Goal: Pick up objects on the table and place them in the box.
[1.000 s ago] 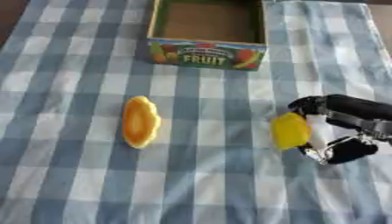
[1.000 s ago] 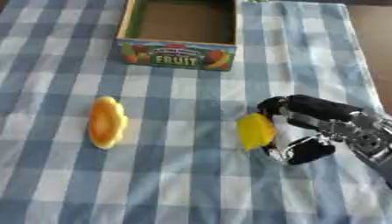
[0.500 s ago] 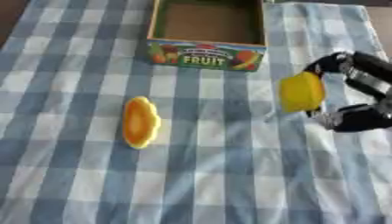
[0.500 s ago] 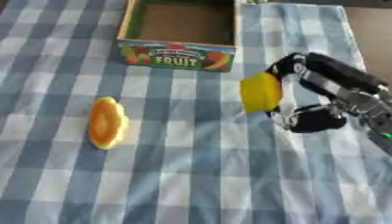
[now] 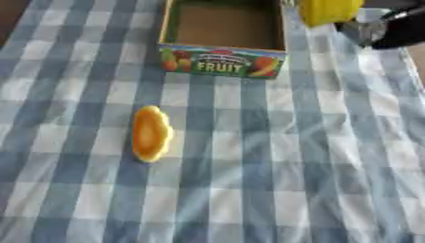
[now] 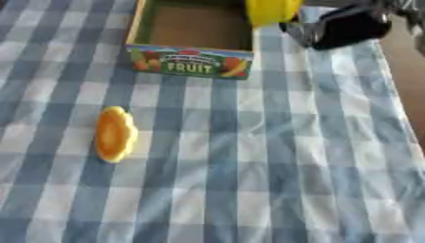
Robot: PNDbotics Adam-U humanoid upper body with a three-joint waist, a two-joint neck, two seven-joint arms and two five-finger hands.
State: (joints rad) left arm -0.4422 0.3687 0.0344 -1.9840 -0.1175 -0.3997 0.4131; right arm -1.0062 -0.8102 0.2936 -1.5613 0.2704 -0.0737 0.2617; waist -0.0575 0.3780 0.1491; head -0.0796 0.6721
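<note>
Checked blue-and-white cloth [image 5: 274, 156] covers the worktop across the whole frame. Upper centre sits the open cardboard fruit box [image 5: 222, 42], its inside bare. At the upper right the right hand [image 6: 340, 26] grasps a yellow object [image 6: 270, 10], held at the box's right rim. Left of centre, an orange-yellow piece [image 5: 151, 134] lies flat on the cloth.

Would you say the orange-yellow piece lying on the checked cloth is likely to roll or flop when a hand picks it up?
The orange-yellow piece lies flat and elongated, so it probably won't roll. Its smooth, lobed outline looks moulded, so likely stiff, perhaps slippery. The cloth beneath may bunch if it is pushed.
</note>
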